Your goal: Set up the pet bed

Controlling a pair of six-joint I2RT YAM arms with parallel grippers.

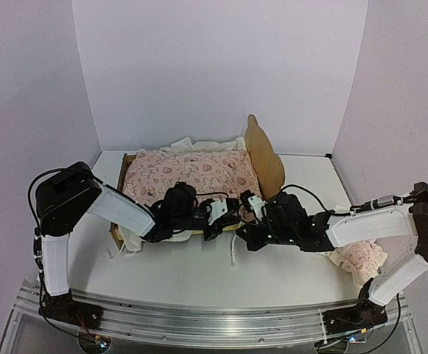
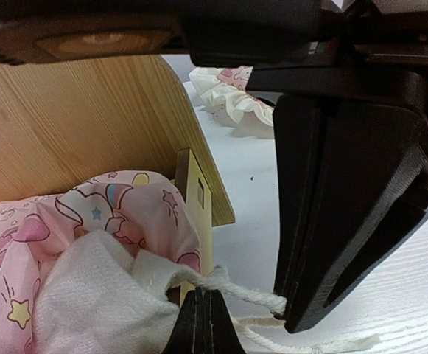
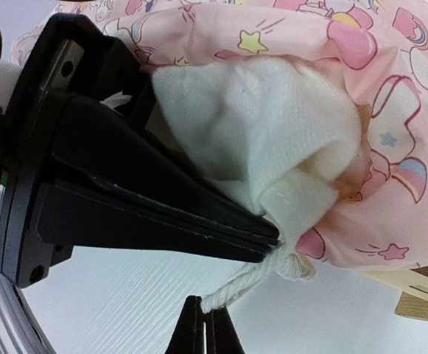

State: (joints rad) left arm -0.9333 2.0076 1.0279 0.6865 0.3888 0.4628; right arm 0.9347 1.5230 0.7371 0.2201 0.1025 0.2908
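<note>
Pet bed (image 1: 264, 158) sits on the table (image 1: 199, 273), its near side right at both gripper tips. Left gripper (image 2: 202, 321) – jaws fully closed, pinching the corner of the white pad (image 3: 250, 125) that pokes out under the pink printed quilt (image 1: 191, 173). Right gripper (image 3: 202, 328) is tip to tip with it – closed on the white cord (image 3: 239, 284) coming off that corner. Ruffled pillow (image 1: 359, 258) lies well behind the right gripper, by that arm's base.

Pink star-print quilt (image 1: 191, 173), pale-wood pet bed (image 1: 267, 158)
</note>
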